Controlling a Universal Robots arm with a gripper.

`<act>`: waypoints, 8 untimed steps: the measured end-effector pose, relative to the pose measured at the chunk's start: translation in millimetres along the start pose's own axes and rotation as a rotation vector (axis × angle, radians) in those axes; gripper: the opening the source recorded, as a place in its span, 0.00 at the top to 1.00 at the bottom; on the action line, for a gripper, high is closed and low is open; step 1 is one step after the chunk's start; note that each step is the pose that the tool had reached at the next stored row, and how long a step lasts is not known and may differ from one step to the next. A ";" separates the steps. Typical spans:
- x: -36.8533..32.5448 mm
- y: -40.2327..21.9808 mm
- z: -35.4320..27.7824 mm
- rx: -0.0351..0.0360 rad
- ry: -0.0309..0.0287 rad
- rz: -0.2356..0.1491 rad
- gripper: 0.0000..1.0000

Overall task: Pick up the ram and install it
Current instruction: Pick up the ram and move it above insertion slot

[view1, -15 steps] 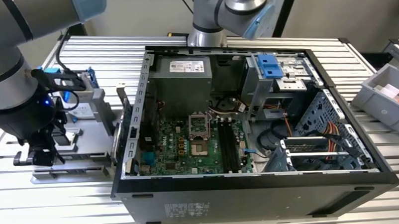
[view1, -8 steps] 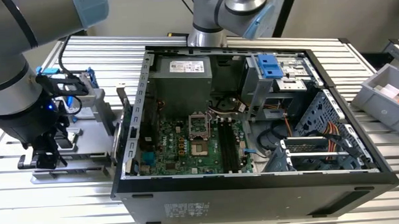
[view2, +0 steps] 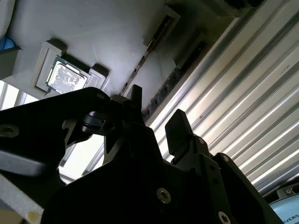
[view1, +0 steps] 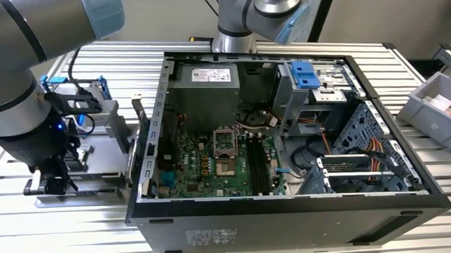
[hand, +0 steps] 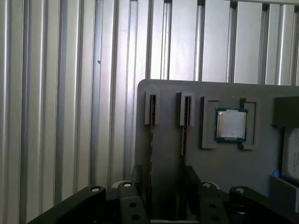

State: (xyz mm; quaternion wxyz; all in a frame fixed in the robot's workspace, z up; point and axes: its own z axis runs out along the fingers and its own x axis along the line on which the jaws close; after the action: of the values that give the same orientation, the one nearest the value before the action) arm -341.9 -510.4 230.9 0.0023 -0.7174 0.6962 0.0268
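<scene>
The work stood at the pick-up step, with nothing lifted. In the exterior view the arm reached down at that view's left, its end effector (view1: 53, 180) low over a grey parts fixture (view1: 98, 149) on the slatted tabletop (view1: 101, 235), beside the open computer case (view1: 288, 206).

In the first wrist view the fixture (hand: 224, 168) held a ram stick (hand: 151, 140) on edge in a narrow slot. A second ram stick (hand: 183, 135) sat in the parallel slot beside it, and beyond that a square processor chip (hand: 231, 125) lay in its own pocket. The end effector (hand: 163, 176) hung above the two slots with its fingers (hand: 190, 179) spread wide and holding nothing. Both sticks appeared to lie within the gap, so I could not tell which one it was lined up on. The second wrist view showed the same spread fingers (view2: 176, 122) over the slots, with the chip (view2: 67, 77) off to one side.

The memory slots (view1: 257, 162) on the motherboard (view1: 204, 161) looked unfilled, so the install seemed wholly undone.

By my judgement, a clean grasp called for centring on one stick alone and closing across its thin faces. It also called for a straight lift, so the board would not bind in its slot.
</scene>
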 end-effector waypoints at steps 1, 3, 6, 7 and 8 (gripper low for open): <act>0.3 0.0 1.3 0.0000 0.0000 0.000 0.00; 1.1 -0.2 4.0 -0.0001 0.0000 0.000 0.00; 2.2 -0.4 7.8 -0.0001 0.0000 0.000 0.00; 2.5 -0.5 9.2 0.0000 -0.0001 0.000 0.00; 2.8 -0.5 10.5 0.0000 -0.0001 0.000 0.00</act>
State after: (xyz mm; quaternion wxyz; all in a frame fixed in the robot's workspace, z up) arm -341.7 -512.8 220.3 0.0023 -0.7173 0.6962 0.0268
